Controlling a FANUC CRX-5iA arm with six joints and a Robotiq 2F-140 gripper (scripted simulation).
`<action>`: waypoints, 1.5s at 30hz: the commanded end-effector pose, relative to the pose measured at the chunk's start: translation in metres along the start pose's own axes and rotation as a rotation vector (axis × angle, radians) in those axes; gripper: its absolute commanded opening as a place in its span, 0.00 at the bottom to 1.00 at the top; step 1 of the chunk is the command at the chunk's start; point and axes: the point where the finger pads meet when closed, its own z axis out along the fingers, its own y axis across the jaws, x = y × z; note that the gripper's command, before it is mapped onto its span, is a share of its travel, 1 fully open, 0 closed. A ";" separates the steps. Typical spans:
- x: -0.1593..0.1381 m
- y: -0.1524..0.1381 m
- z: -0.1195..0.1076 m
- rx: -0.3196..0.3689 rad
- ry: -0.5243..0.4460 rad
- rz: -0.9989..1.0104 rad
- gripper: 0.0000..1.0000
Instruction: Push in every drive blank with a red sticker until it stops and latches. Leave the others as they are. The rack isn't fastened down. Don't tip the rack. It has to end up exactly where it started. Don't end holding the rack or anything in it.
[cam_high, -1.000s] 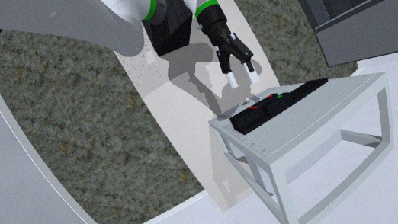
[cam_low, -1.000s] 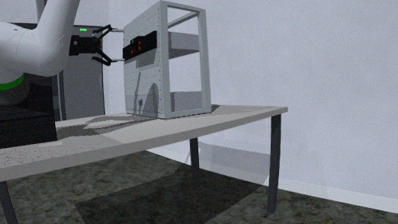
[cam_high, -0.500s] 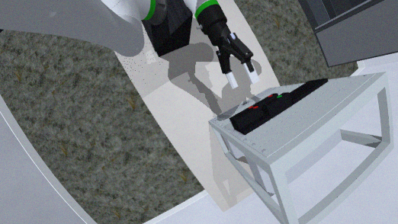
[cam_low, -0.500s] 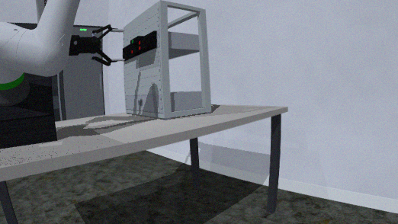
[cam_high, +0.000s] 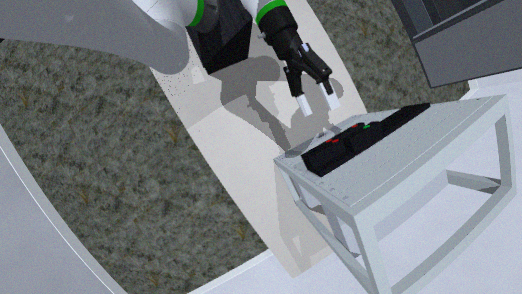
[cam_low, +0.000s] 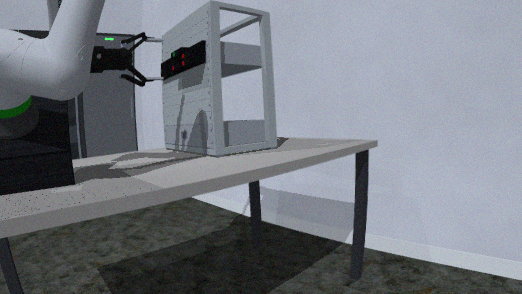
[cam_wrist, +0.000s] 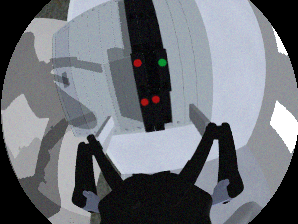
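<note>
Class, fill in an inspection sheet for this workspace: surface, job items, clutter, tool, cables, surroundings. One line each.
Surface: pale table, dark legs.
Job items: grey rack upright on the table; black strip of blanks on its front, three red stickers, one green.
Clutter: nothing seen.
Tool: open, empty, facing the rack front, just short of it in the top view.
Cables: nothing seen.
Surroundings: grey cabinet behind the arm, plain wall, mottled floor.
</note>
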 end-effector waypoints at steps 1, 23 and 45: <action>0.000 0.000 0.000 0.000 0.000 0.000 1.00; 0.000 0.000 0.000 0.000 0.000 0.000 1.00; 0.000 0.000 0.000 0.000 0.000 0.000 0.00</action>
